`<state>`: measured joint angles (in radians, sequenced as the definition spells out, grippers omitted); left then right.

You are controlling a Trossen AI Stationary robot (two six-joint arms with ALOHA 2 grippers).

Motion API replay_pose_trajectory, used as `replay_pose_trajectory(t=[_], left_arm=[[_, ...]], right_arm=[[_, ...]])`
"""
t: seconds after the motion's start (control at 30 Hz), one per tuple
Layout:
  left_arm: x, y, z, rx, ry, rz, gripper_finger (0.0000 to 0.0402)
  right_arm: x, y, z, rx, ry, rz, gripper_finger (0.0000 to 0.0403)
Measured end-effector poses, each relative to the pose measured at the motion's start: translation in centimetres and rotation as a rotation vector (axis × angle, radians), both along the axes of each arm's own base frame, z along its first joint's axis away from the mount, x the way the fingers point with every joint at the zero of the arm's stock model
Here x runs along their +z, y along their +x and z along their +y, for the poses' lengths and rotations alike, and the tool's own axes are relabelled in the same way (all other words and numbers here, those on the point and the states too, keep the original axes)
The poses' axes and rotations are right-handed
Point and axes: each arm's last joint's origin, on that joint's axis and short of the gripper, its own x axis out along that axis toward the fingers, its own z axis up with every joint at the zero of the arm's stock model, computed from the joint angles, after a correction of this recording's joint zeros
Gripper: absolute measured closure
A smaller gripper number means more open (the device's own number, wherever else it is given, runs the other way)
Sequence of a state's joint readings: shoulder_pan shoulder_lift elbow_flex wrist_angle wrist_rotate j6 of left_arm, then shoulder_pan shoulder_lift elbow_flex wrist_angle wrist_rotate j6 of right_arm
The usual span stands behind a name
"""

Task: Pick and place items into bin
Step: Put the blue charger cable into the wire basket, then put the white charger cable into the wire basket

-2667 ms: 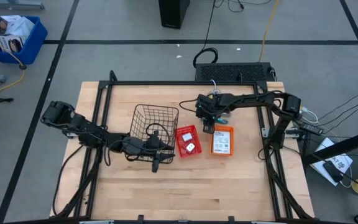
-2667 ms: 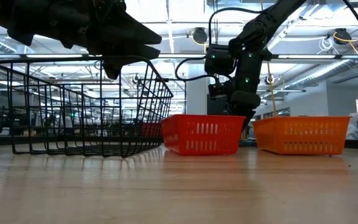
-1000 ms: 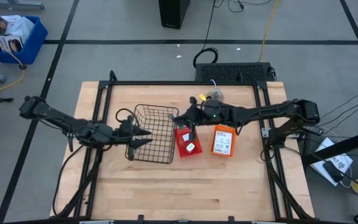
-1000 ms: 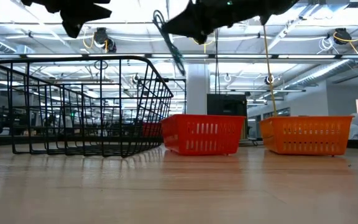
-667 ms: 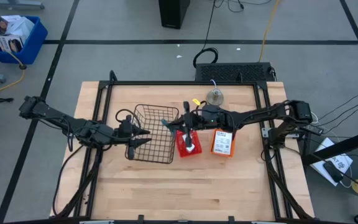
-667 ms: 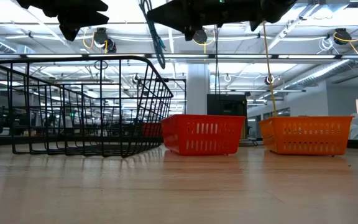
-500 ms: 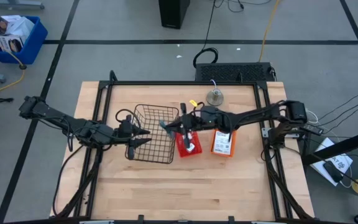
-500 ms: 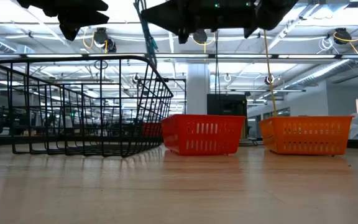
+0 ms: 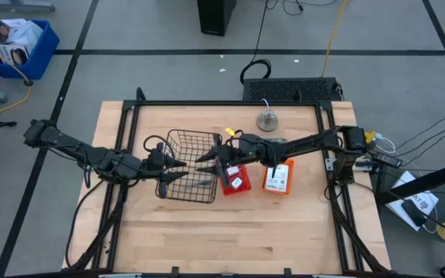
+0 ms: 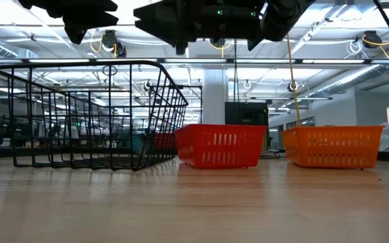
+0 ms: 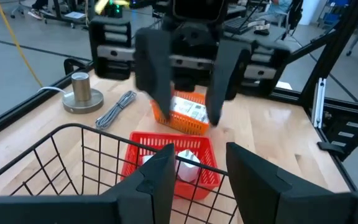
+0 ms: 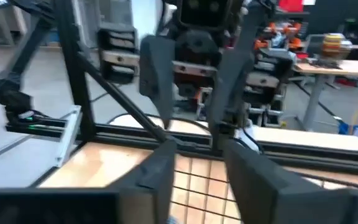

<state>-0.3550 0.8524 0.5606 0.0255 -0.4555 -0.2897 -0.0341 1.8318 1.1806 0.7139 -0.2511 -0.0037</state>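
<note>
The black wire basket stands on the table's left half. A slim blue-grey tool lies on its floor and shows teal through the wires in the low view. My right gripper hovers open above the basket's right rim, pointing toward the table's left; the left wrist view shows it head-on with nothing between its fingers. My left gripper hangs open over the basket's left part, facing it. A white block lies in the red bin.
An orange bin with a printed white pack stands right of the red bin. A round metal weight and a grey braided cable lie toward the far edge. Bare wood runs along the near side.
My right gripper, carrying the blue-grey tool hanging below its fingers, has travelled toward the table's left from low behind the gap between the red and orange bins to above the basket's right rim. It has opened there, and the tool has fallen onto the basket's floor.
</note>
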Motion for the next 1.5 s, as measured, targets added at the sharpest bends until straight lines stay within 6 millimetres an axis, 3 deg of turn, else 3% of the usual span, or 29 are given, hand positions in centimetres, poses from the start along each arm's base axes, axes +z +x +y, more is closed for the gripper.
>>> replay_pose_trajectory(t=[0.1,0.23,0.47,0.7,0.9,1.07,1.27,1.5], left_arm=[[0.0,0.0,0.0,-0.001,0.000,0.001,0.0254],[-0.1,0.0,0.0,-0.003,0.002,0.008,0.0254],[-0.2,-0.1,0.0,-0.008,0.000,0.026,0.0254],[-0.2,-0.1,0.0,-0.008,-0.001,0.022,0.0254],[-0.2,-0.1,0.0,-0.008,-0.001,0.022,0.0254],[-0.2,0.0,0.0,-0.008,0.000,0.023,0.0254],[-0.3,-0.1,0.0,-0.009,0.005,0.031,0.0254],[-0.4,-0.1,0.0,-0.010,0.009,0.038,0.0254]], right_arm=[[0.4,-0.2,-0.2,-0.021,-0.026,-0.007,0.0223],[2.7,-1.3,-0.4,-0.076,-0.084,-0.014,0.0189],[5.9,-5.3,-1.4,-0.321,-0.245,0.182,0.0193],[6.6,-9.1,-4.4,-0.484,-0.273,0.424,0.0207],[4.9,-11.2,-8.1,-0.577,-0.233,0.661,0.0207],[2.5,-11.2,-10.4,-0.576,-0.221,0.805,0.0207],[0.2,-11.2,-11.7,-0.479,-0.145,0.923,0.0207],[-1.1,-11.9,-12.8,-0.445,-0.048,1.003,0.0207]])
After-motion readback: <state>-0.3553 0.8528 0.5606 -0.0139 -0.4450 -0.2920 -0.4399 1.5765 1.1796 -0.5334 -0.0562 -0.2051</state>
